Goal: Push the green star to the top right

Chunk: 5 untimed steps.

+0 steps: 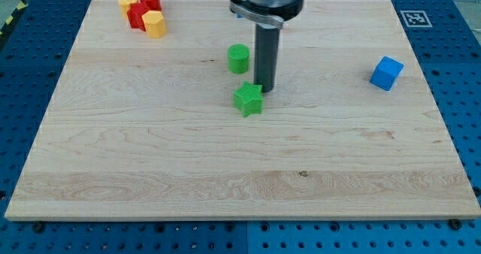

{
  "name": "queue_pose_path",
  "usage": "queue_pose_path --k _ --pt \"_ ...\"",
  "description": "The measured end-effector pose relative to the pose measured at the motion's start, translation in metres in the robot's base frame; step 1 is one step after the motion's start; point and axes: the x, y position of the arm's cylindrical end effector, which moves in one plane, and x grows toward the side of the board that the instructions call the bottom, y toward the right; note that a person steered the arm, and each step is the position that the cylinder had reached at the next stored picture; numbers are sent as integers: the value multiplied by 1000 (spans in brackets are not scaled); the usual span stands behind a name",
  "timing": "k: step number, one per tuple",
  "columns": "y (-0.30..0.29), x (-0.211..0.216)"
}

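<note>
The green star (248,100) lies near the middle of the wooden board (150,156). My tip (267,89) stands just to the star's upper right, touching or almost touching its edge. The dark rod rises straight up from there to the arm's mount at the view's top. A green cylinder (238,58) stands just above and left of the star, to the left of the rod.
A blue cube (386,73) sits at the view's right. A cluster of red and yellow blocks (143,12) sits at the top left. A small blue piece peeks out behind the arm's mount at the top. A tag marker (415,18) is off the board's top right corner.
</note>
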Motion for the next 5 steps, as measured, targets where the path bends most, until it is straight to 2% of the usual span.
queue_pose_path --k 1,3,4,5 --pt "28 8" --pt "21 103" --pt "-23 121" --pt "-56 96"
